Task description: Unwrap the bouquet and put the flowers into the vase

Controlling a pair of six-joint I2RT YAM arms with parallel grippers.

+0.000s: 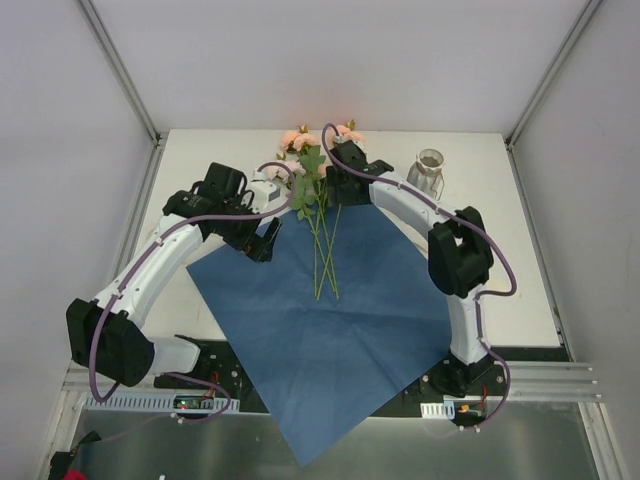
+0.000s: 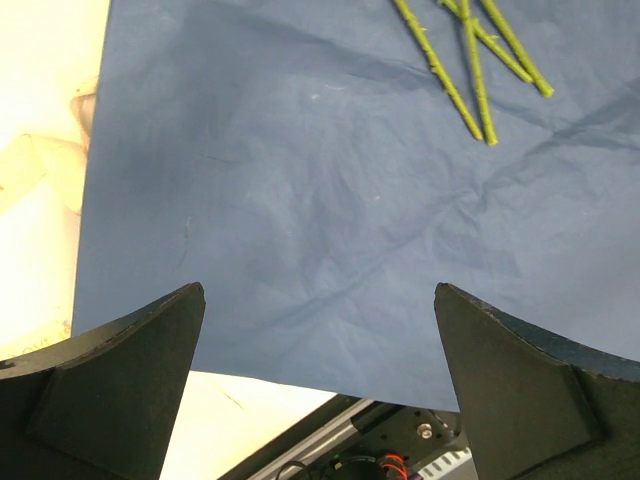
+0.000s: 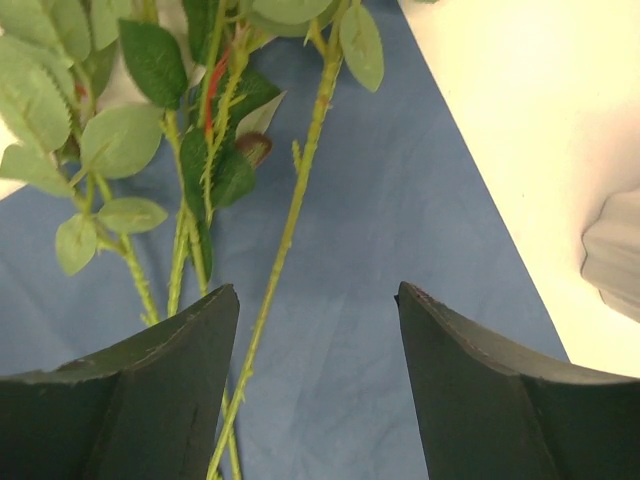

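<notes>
Roses point(image 1: 312, 188), peach-pink on thin green stems, lie across the unfolded blue paper sheet point(image 1: 330, 330). Our right gripper point(image 3: 318, 295) hangs open over their stems and our left gripper point(image 2: 320, 290) gapes wide above the paper. The ribbed whitish vase point(image 1: 430, 168) stands well apart.

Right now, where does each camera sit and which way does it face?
Top external: above, behind the bases, looking down; left arm, right arm, dark-blue paper sheet, peach roses, ribbed whitish vase.
Left wrist: looks down past open left gripper at sheet, stem ends.
Right wrist: past open right gripper at leafy stems.
All share sheet, stems.
</notes>
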